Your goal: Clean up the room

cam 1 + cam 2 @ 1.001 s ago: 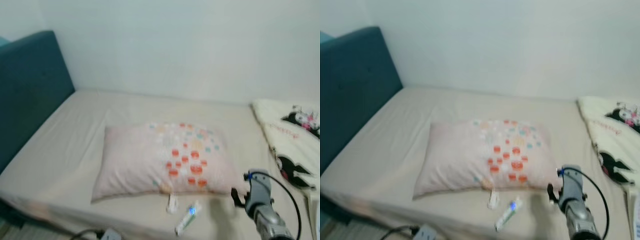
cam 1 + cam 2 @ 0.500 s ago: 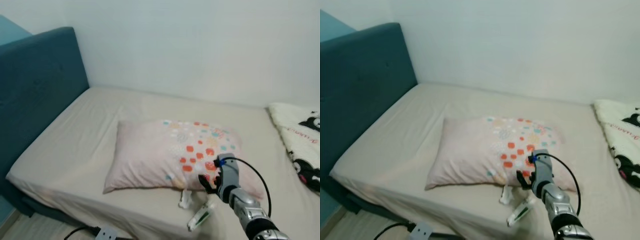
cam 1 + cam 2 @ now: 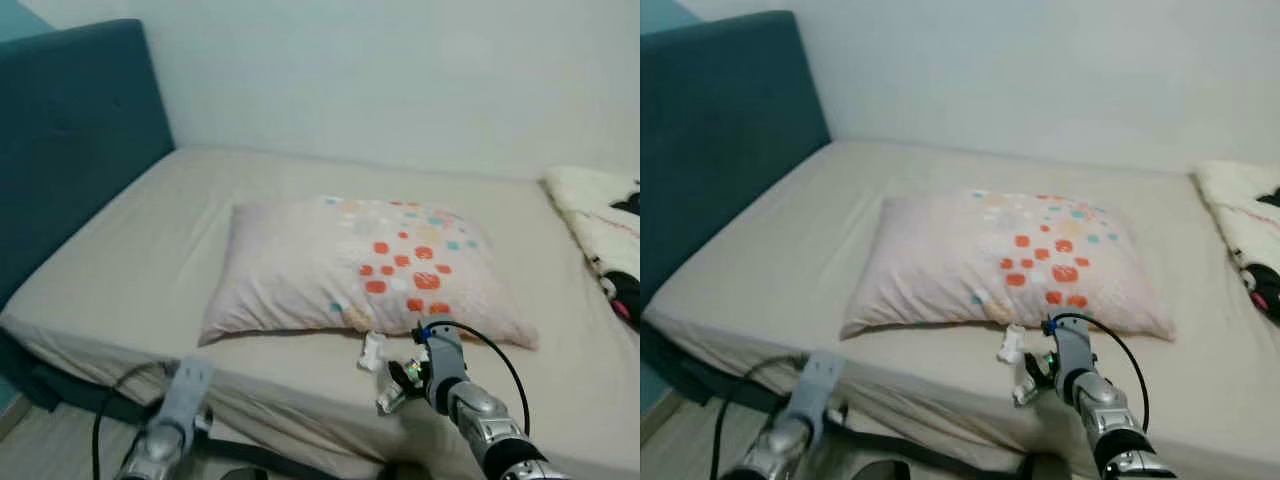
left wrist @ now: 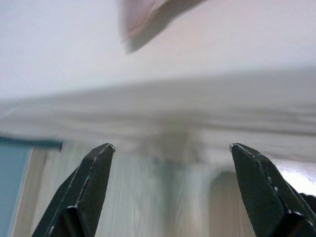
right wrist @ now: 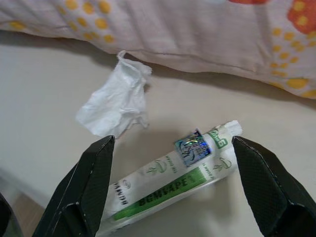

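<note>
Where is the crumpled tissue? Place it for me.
The crumpled tissue lies on the bed sheet by the pillow's near edge, beside the green-and-white tube, just ahead of the open right gripper.

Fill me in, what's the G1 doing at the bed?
The right gripper hangs just above a white and green tube on the sheet, jaws wide open on either side of it, nothing gripped yet. A crumpled tissue lies beside the tube, both just in front of the pillow. The left gripper is open, low by the bed's edge.

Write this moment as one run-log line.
right gripper: open, straddling tube on bed | crumpled tissue: beside pillow | left gripper: open, below mattress edge
</note>
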